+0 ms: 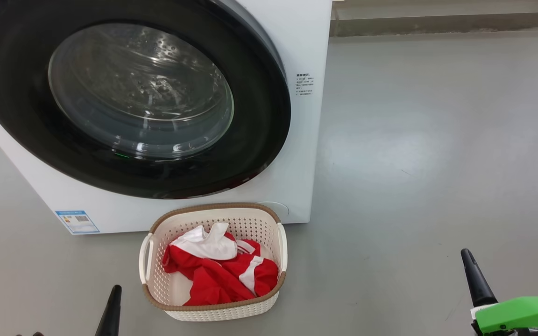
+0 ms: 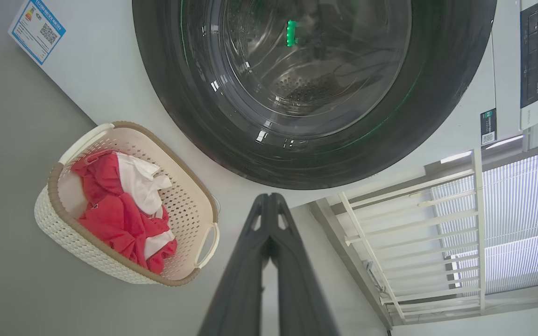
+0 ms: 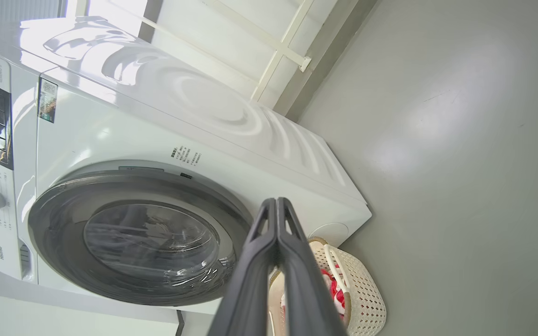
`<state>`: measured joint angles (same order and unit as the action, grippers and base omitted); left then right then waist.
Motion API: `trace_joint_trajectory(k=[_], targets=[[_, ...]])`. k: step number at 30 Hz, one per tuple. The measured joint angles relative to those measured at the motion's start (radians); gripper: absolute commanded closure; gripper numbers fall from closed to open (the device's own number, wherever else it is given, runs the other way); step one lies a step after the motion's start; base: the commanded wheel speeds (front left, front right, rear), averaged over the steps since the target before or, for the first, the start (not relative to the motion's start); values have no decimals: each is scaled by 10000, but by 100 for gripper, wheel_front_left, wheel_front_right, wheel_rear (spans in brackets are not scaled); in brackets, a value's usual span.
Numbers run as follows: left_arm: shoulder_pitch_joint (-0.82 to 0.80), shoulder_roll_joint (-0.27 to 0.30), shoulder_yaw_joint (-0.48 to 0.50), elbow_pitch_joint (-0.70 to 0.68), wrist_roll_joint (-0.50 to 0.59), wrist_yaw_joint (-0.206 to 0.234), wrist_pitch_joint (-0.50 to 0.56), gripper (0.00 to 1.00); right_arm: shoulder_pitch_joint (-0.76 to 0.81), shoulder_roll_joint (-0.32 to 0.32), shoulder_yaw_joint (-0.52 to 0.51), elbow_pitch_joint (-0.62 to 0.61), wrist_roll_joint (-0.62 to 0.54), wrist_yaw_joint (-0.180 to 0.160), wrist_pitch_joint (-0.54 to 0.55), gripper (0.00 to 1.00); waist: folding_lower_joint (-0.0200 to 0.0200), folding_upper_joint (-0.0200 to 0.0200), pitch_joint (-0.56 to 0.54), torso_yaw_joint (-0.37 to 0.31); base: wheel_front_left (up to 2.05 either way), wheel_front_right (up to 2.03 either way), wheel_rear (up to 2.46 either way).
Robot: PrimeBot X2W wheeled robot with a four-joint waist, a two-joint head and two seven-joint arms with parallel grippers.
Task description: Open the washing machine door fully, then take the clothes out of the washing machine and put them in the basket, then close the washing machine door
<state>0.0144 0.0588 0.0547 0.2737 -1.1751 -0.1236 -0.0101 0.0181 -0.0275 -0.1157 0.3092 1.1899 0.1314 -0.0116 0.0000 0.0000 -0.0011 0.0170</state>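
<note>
Grey floor [image 1: 414,163] stretches away on your right of the washing machine [image 1: 308,154]. The basket [image 1: 213,315] stands on it just in front of the white cabinet, with the red and white clothes [image 1: 213,280] heaped inside. The washing machine door [image 1: 259,140] looks to lie flat against the front, so you seem to be at the last step: making sure it is latched. Your left gripper [image 2: 269,198] and right gripper [image 3: 277,201] both have their fingers pressed together and carry nothing. Whether the catch has taken cannot be told from these views. If you press, put the closed fingertips on the black rim rather than the glass bowl, push squarely and slowly, and keep both arms clear of the basket below.
</note>
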Motion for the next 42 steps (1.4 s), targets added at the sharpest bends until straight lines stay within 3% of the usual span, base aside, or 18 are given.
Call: trace_joint_trajectory(k=[42], targets=[[-833, -148, 215, -33, -4209, 0, 1195, 100, -756, -58, -113, -307, 3967, -13, 1187, 100, 0, 0, 42, -171, 0, 0, 0]])
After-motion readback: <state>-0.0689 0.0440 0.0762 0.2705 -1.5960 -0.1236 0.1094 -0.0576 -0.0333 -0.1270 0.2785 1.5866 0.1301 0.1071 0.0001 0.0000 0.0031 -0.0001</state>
